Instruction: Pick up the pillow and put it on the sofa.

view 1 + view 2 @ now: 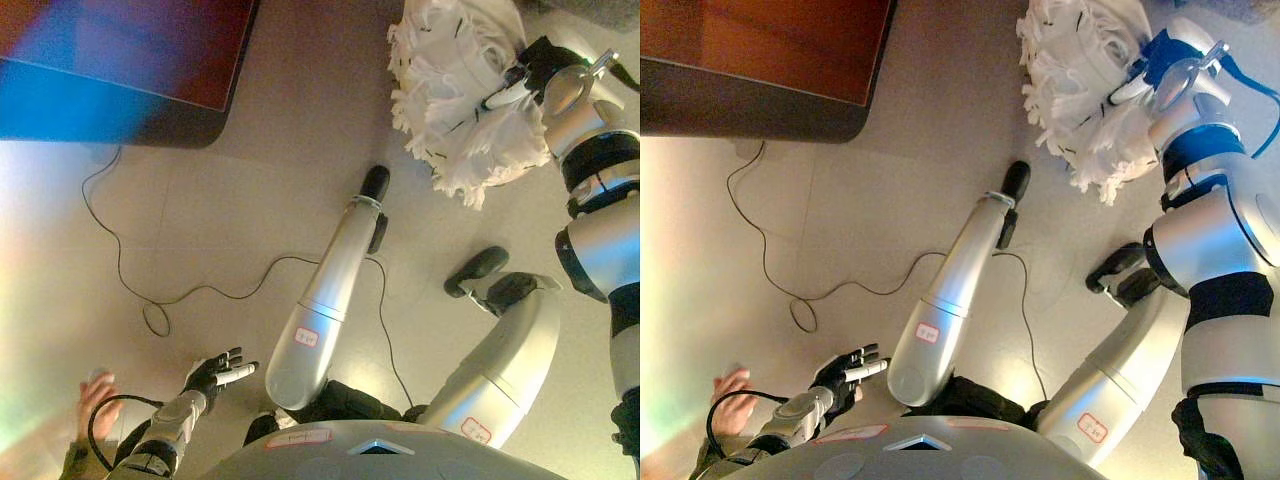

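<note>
A white pillow with a shaggy fringe hangs at the upper right, above the beige floor. My right hand is at its right side, with its fingers curled into the fringe and a white fingertip showing against the cloth. The same pillow and right hand show in the right eye view. Low at the left, my left hand is held out with its fingers straight and nothing in it, far from the pillow.
A large red-brown piece of furniture with a dark rounded edge fills the upper left. A person's hand shows at the lower left edge, close to my left forearm.
</note>
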`<state>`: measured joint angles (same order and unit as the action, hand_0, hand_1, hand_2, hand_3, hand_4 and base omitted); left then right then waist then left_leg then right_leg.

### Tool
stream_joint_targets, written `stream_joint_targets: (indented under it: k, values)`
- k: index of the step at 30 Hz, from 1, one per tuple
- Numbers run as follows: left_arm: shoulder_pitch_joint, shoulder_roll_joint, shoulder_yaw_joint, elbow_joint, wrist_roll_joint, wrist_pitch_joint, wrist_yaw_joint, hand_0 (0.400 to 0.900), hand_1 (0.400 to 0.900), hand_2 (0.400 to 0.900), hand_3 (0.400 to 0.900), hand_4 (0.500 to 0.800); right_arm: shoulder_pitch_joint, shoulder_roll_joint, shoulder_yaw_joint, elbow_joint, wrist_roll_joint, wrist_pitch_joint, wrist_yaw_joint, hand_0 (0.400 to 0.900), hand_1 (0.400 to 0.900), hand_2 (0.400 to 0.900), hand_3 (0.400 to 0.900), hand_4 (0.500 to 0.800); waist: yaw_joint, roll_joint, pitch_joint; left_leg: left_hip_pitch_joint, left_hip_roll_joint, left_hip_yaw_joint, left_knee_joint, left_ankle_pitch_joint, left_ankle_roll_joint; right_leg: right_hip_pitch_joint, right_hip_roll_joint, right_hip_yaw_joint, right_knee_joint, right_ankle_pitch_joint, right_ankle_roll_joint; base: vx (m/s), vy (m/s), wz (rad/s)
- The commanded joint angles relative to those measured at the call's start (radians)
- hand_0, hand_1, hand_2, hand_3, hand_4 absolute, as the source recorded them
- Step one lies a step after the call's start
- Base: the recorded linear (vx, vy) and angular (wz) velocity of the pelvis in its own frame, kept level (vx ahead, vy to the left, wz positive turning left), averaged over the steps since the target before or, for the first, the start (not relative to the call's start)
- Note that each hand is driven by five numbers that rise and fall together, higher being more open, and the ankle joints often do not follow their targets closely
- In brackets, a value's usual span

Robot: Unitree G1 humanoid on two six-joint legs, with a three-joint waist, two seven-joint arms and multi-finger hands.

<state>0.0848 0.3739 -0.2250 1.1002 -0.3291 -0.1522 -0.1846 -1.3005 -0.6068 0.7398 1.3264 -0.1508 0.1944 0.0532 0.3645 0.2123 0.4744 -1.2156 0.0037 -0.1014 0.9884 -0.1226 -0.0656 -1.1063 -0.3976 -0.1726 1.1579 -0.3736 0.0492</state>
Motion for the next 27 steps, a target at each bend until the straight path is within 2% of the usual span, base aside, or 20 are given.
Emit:
stream_joint_targets:
  k: [1,3,10,16,22,25,26,27]
  values:
    - [0.074,0.074,-0.003,0.034,0.009,0.027,0.055,0.9,0.9,0.9,0.9,0.8,0.022,-0.065,-0.041,-0.104,0.013,-0.066,0.01,0.4,0.4,0.4,0.4,0.5,-0.012,-0.005,0.046,0.195,0.059,0.04,-0.124,-0.022,0.016,0.16,0.016,-0.012,-0.211,0.155,-0.01,-0.01,-0.037,-0.19]
    - [0.057,0.079,-0.016,0.016,0.009,0.048,0.069,0.9,0.9,0.9,0.9,0.8,0.042,-0.07,-0.045,-0.123,0.015,-0.086,0.03,0.4,0.4,0.4,0.4,0.5,-0.023,-0.024,0.046,0.271,0.073,0.047,-0.172,-0.015,0.01,0.234,0.01,-0.028,-0.273,0.175,0.001,0.01,-0.025,-0.21]
    - [-0.026,0.094,-0.034,-0.024,0.039,0.169,0.104,0.9,0.9,0.9,0.9,0.8,0.127,-0.091,-0.075,-0.206,0.001,-0.128,0.093,0.4,0.4,0.4,0.4,0.5,-0.061,-0.081,0.043,0.533,0.104,0.08,-0.31,0.0,-0.005,0.508,-0.014,-0.08,-0.442,0.224,0.03,0.04,-0.042,-0.12]
    - [-0.092,0.105,-0.049,-0.003,0.047,0.263,0.098,0.9,0.9,0.9,0.9,0.8,0.175,-0.115,-0.082,-0.283,0.005,-0.142,0.149,0.4,0.4,0.4,0.4,0.5,-0.087,-0.126,-0.022,0.673,0.125,0.076,-0.399,0.016,-0.012,0.648,0.004,-0.104,-0.543,0.244,0.037,0.09,-0.073,-0.06]
    - [-0.109,0.085,-0.054,0.042,0.065,0.278,0.11,0.9,0.9,0.9,0.9,0.8,0.21,-0.13,-0.075,-0.336,-0.013,-0.184,0.168,0.4,0.4,0.4,0.4,0.5,-0.106,-0.152,-0.075,0.793,0.146,0.073,-0.493,0.043,-0.022,0.774,0.04,-0.132,-0.645,0.257,0.028,0.09,-0.095,-0.01]
    - [-0.105,0.085,-0.046,0.059,0.098,0.293,0.11,0.9,0.9,0.9,0.9,0.8,0.226,-0.151,-0.063,-0.397,-0.024,-0.186,0.189,0.4,0.4,0.4,0.4,0.5,-0.111,-0.172,-0.116,0.871,0.165,0.074,-0.572,0.072,-0.038,0.86,0.073,-0.153,-0.717,0.26,0.024,0.11,-0.168,0.07]
    - [-0.105,0.084,-0.044,0.064,0.108,0.3,0.107,0.9,0.9,0.9,0.9,0.8,0.227,-0.16,-0.06,-0.41,-0.031,-0.193,0.196,0.4,0.4,0.4,0.4,0.5,-0.114,-0.178,-0.13,0.884,0.167,0.079,-0.605,0.108,-0.034,0.877,0.083,-0.167,-0.753,0.285,0.013,0.09,-0.158,0.08]
    - [-0.101,0.082,-0.04,0.071,0.121,0.306,0.107,0.9,0.9,0.9,0.9,0.8,0.229,-0.167,-0.055,-0.423,-0.039,-0.199,0.203,0.4,0.4,0.4,0.4,0.5,-0.115,-0.183,-0.145,0.91,0.172,0.079,-0.628,0.115,-0.037,0.901,0.095,-0.171,-0.769,0.283,0.011,0.1,-0.162,0.06]
